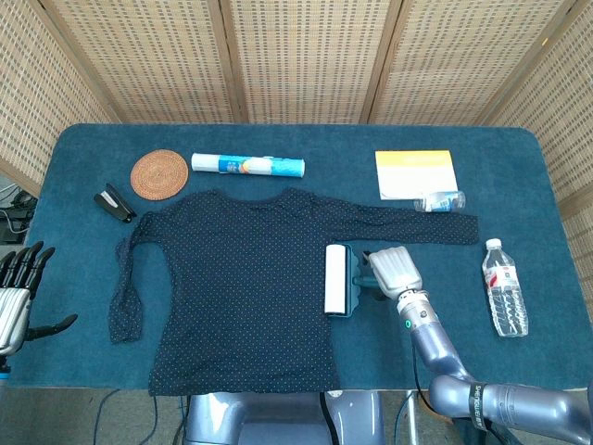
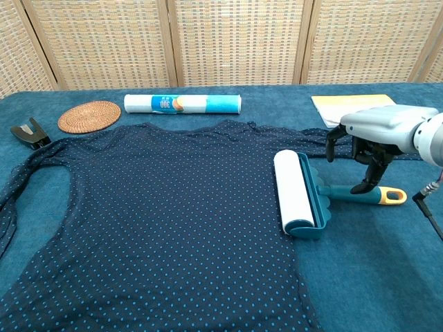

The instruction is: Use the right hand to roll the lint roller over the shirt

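A dark navy dotted shirt (image 1: pixel 241 278) (image 2: pixel 159 214) lies spread flat on the blue table. The lint roller (image 1: pixel 335 280) (image 2: pixel 294 190) rests at the shirt's right edge, its white roll on the fabric. Its teal handle (image 2: pixel 344 192) with a yellow end points right. My right hand (image 1: pixel 393 268) (image 2: pixel 381 128) hovers just over that handle, fingers (image 2: pixel 367 181) hanging down apart around it, one fingertip near or touching it. It grips nothing. My left hand (image 1: pixel 17 298) sits open at the table's left edge, away from the shirt.
Behind the shirt lie a round woven coaster (image 1: pixel 159 173), a white tube (image 1: pixel 247 165) and a black clip (image 1: pixel 115 202). A yellow booklet (image 1: pixel 416 172) and a small clear bottle (image 1: pixel 439 200) are at the back right. A water bottle (image 1: pixel 504 298) lies near the right edge.
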Robot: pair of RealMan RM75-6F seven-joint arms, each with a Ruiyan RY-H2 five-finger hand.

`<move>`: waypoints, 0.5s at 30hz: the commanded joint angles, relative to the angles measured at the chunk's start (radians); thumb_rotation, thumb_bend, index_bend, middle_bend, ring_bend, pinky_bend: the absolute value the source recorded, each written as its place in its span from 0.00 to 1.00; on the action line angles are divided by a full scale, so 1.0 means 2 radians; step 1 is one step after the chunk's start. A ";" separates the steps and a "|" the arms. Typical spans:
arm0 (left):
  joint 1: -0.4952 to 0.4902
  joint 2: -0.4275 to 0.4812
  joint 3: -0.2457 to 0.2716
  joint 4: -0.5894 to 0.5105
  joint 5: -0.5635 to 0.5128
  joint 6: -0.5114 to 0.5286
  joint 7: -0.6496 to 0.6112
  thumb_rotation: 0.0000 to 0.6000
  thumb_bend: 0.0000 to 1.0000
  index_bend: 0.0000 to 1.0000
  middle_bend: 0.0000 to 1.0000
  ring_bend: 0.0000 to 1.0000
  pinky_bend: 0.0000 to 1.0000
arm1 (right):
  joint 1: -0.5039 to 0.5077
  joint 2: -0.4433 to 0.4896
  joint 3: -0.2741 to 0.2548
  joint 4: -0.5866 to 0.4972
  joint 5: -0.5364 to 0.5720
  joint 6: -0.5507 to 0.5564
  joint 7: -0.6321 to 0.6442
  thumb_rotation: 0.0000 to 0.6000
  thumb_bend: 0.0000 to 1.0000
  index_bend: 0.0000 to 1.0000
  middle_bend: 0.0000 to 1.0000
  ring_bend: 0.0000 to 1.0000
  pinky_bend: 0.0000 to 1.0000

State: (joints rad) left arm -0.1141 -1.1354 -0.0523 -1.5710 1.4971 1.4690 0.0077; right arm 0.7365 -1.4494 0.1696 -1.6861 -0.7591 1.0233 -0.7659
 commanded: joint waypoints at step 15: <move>0.000 -0.002 0.003 0.000 0.004 0.002 0.004 1.00 0.00 0.00 0.00 0.00 0.00 | 0.000 -0.042 -0.028 0.077 -0.010 -0.003 0.026 1.00 0.36 0.44 1.00 1.00 1.00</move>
State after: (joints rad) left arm -0.1143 -1.1399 -0.0470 -1.5708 1.5046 1.4725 0.0150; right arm 0.7368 -1.5301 0.1145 -1.5338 -0.7781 1.0176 -0.7161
